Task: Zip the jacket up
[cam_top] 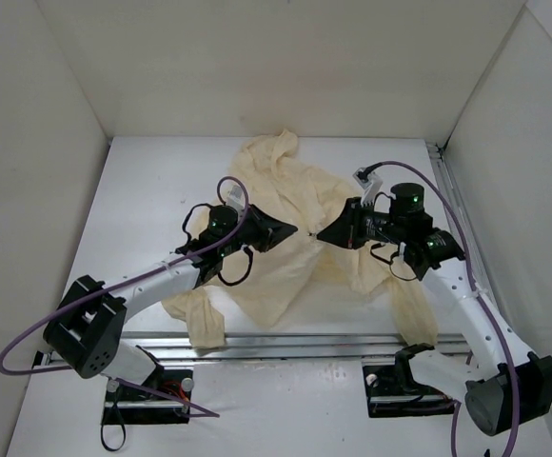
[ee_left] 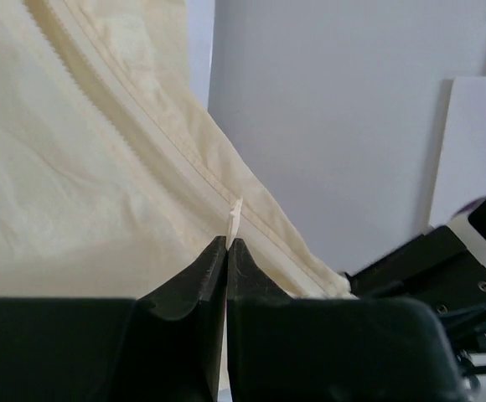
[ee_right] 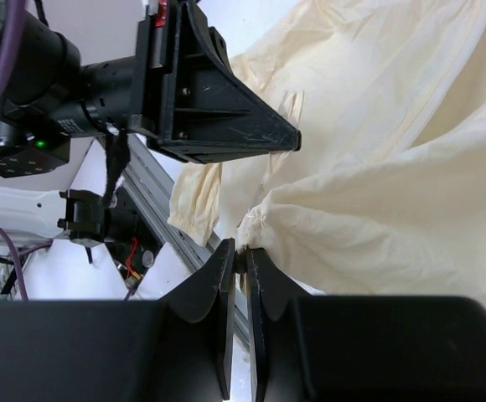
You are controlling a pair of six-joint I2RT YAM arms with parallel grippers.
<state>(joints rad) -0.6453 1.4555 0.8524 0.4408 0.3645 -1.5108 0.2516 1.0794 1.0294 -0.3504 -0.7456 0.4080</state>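
Note:
The pale yellow-cream jacket lies crumpled on the white table, its hood at the back. My left gripper is over its middle, facing my right gripper a little apart. In the left wrist view the left gripper is shut on a small cream zipper pull tab on the zipper line. In the right wrist view the right gripper is shut on a bunched edge of the jacket. The left gripper shows there above, with the tab at its tip.
White walls enclose the table on three sides. A metal rail runs along the near edge. One sleeve lies over the rail on the left, another sleeve on the right. Purple cables loop over both arms.

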